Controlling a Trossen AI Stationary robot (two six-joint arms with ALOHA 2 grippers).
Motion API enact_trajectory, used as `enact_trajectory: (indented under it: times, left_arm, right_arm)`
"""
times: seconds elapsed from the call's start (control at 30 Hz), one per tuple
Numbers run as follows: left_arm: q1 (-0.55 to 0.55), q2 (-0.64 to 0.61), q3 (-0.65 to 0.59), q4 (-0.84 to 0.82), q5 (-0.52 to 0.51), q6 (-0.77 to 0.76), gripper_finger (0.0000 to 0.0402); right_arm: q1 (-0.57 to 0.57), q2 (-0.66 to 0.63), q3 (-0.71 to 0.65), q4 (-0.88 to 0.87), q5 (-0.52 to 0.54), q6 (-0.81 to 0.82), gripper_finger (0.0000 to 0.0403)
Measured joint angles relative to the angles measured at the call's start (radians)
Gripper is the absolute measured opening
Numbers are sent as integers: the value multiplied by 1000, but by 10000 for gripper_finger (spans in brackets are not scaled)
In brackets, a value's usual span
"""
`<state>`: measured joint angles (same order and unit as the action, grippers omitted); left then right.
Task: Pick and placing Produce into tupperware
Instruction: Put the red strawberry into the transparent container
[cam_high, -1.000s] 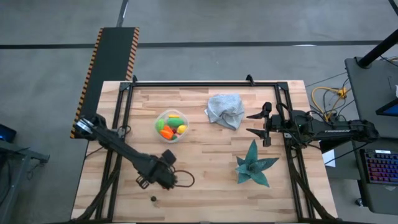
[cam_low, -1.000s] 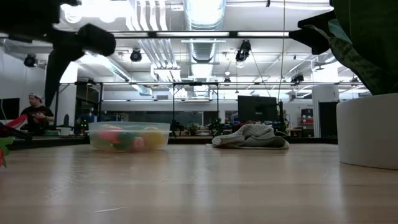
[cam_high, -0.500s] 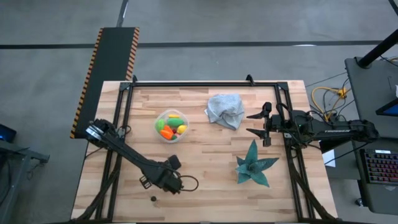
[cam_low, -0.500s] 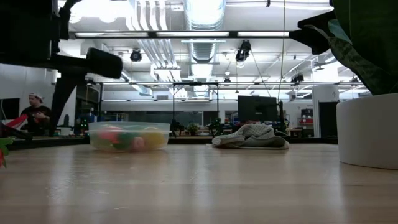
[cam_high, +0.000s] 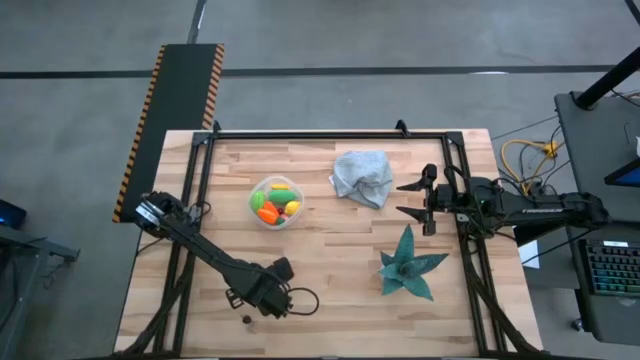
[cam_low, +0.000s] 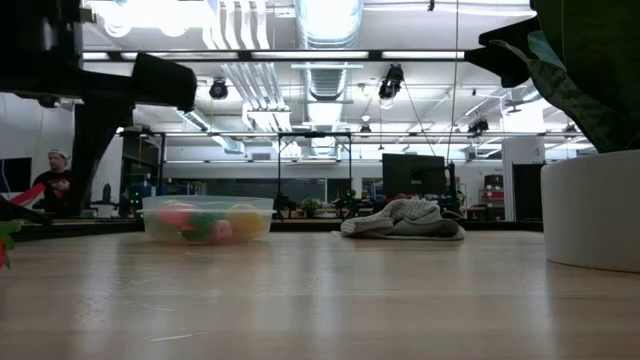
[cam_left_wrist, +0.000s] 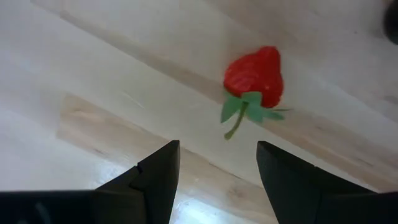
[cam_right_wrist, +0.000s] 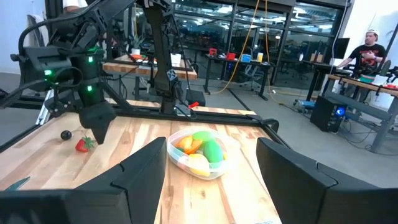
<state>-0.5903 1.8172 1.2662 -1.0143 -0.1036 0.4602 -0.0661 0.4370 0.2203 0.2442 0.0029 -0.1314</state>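
Note:
The clear tupperware stands left of the table's middle with green, orange, yellow and red produce inside; it also shows in the low view and the right wrist view. A red toy strawberry with a green stem lies on the wood near the near-left corner, and a small dark brown ball lies beside it. My left gripper hovers open just above the strawberry, touching nothing. My right gripper waits open at the right side, next to the cloth.
A crumpled grey-blue cloth lies right of the tupperware. A teal spiky star-shaped piece sits near the right edge, in front of my right arm. A black frame runs around the table's far and side edges. Bare wood lies between strawberry and tupperware.
My left gripper has moved toward the table's near edge, away from the tupperware and toward the strawberry and the dark ball. Its fingers stay open. My right arm has kept still.

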Motion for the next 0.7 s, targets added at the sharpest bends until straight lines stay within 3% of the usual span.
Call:
enact_trajectory:
  times: [0.27,0.7]
  left_arm:
    - [-16,0,-26,79,2,99,198]
    - [-16,0,-35,98,-3,105,198]
  right_arm:
    - [0,0,0,0,0,0,242]
    - [0,0,0,0,0,0,242]
